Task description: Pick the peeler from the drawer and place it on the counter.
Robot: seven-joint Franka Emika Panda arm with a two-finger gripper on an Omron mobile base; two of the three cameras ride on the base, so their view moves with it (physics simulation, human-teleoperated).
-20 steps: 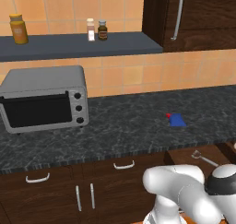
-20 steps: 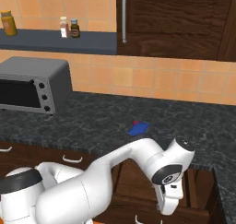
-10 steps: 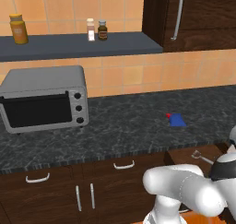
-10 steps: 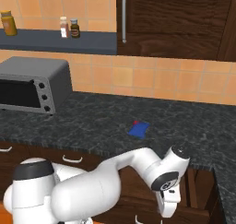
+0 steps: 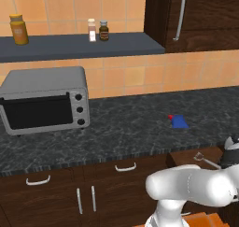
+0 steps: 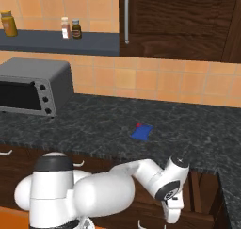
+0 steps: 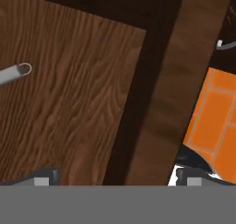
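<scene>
The peeler (image 5: 206,160), thin and silver with a looped head, lies inside the open drawer (image 5: 186,156) under the counter (image 5: 130,128) at the lower right. In the hand view its looped end (image 7: 14,73) pokes in from the left edge over the drawer's brown wooden floor (image 7: 83,89). My gripper (image 7: 117,179) hangs above the drawer, open, its fingertips (image 7: 44,177) wide apart with nothing between them. From the right base view the gripper (image 6: 172,216) points down at the drawer (image 6: 203,195), below the counter's front edge (image 6: 94,124).
A flat blue piece with a red tip (image 5: 178,122) lies on the counter behind the drawer. A grey toaster oven (image 5: 44,100) stands at the left. A wall shelf (image 5: 79,46) carries bottles. Orange floor tiles (image 7: 212,117) show beyond the drawer front.
My arm has swung its hand slightly left and lower over the open drawer. The peeler and the blue piece have stayed where they were.
</scene>
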